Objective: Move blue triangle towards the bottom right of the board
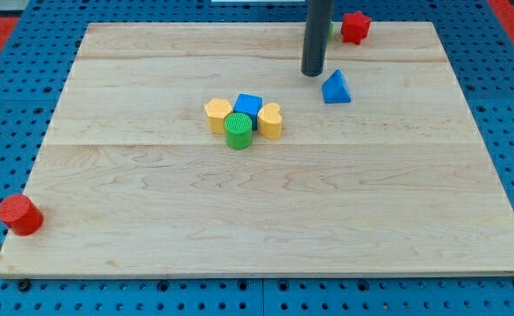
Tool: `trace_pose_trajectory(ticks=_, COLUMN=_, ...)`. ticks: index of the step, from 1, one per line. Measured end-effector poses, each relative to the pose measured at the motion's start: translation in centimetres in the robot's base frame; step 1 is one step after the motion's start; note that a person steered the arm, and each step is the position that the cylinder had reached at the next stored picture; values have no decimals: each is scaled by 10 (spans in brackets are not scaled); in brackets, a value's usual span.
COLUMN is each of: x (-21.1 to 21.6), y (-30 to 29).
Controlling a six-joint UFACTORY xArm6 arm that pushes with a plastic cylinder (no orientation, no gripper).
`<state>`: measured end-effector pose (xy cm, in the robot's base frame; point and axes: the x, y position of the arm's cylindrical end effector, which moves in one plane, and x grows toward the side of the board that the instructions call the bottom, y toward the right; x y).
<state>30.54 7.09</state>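
The blue triangle (336,88) lies on the wooden board (266,219) right of centre near the view's top. My tip (314,73) stands just to the upper left of it, close beside it; I cannot tell if they touch. The rod rises out of the view's top.
A cluster sits near the board's middle: a yellow hexagon block (217,114), a blue cube (248,106), a green cylinder (238,131) and a yellow heart-like block (270,120). A red star-like block (355,26) is at the top right, with a bit of green behind the rod. A red cylinder (19,215) sits at the bottom-left edge.
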Motion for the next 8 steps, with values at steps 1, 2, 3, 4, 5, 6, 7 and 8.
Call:
trace_pose_trajectory(ticks=1, x=-3, y=2)
trace_pose_trajectory(ticks=2, x=-3, y=27)
trace_pose_trajectory(ticks=3, x=14, y=68)
trace_pose_trajectory(ticks=4, x=47, y=41)
trace_pose_trajectory(ticks=5, x=68, y=26)
trace_pose_trajectory(ticks=6, x=87, y=3)
trace_pose_trajectory(ticks=7, x=74, y=-18)
trace_pose_trajectory(ticks=8, x=89, y=-28)
